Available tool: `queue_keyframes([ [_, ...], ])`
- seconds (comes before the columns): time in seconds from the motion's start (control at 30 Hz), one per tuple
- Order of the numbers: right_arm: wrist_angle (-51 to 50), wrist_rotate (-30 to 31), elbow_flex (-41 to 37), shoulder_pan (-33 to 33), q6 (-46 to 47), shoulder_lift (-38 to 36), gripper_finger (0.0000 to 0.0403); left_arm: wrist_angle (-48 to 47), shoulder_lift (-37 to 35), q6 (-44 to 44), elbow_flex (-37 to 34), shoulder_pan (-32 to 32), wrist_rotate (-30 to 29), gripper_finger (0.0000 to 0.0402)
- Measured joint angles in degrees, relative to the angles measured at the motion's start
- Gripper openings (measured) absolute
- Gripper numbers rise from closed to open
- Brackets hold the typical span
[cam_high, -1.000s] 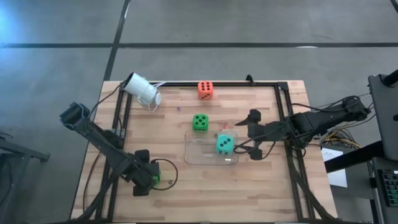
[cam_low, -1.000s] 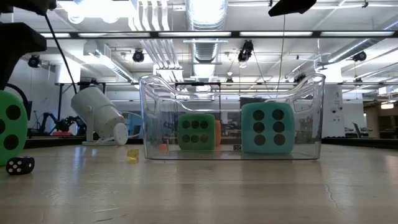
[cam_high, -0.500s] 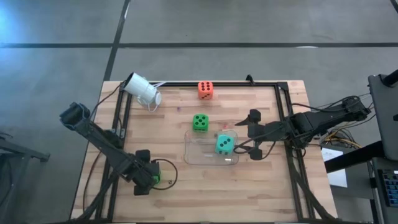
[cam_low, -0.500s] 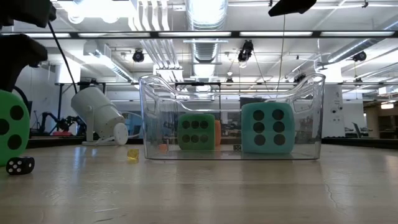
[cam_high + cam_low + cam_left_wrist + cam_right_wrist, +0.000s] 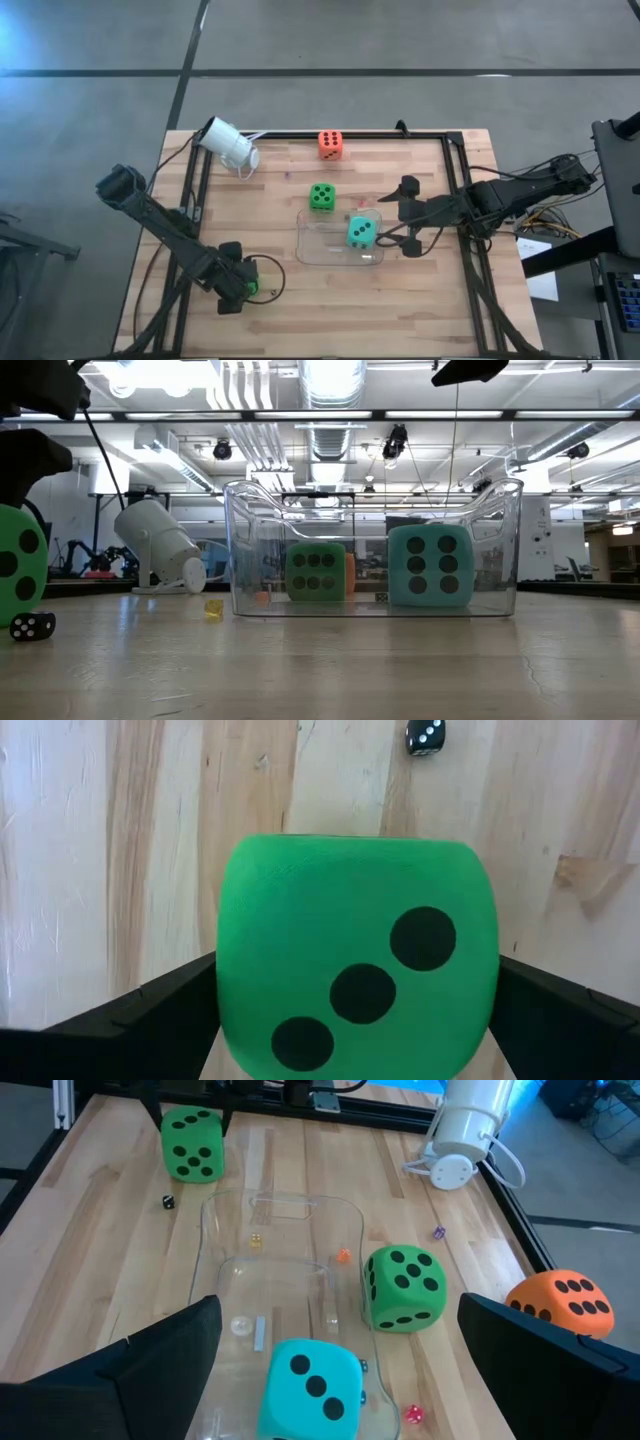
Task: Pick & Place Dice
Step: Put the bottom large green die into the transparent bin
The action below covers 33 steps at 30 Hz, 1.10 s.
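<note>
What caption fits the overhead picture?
Teal die sits in clear tray; open right gripper beside it.

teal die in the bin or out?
In. The teal die sits inside the clear bin; the low view shows it behind the bin's front wall.

- Bright, even light falls from ceiling fixtures (image 5: 330, 380), which glare white in the low view.
- Shadows on the wooden table (image 5: 300, 290) are soft and faint.
- The clear tub (image 5: 375, 550) shows reflections.
- Wrist views stay sharp.
</note>
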Motion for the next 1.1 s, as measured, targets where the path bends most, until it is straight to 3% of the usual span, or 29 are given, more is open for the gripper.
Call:
queue_keyframes([
  [0.33, 0.0, 0.0, 0.0, 0.0, 0.0, 0.0, 0.0400, 0.3, 0.0, -1.6, 0.0, 0.2, -1.5, 0.0396],
  [0.63, 0.0, 0.0, 0.0, 0.0, 0.0, 0.0, 0.0400, 0.4, 0.0, -2.1, 0.0, 0.2, -1.7, 0.0339],
  [0.8, 0.0, 0.0, 0.0, 0.0, 0.0, 0.0, 0.0400, 0.6, 0.1, -2.9, 0.5, 0.2, -3.1, 0.0333],
  [1.1, 0.0, 0.0, 0.0, 0.0, 0.0, 0.0, 0.0400, -6.9, 0.1, -2.4, 7.7, 0.8, -7.0, 0.0333],
])
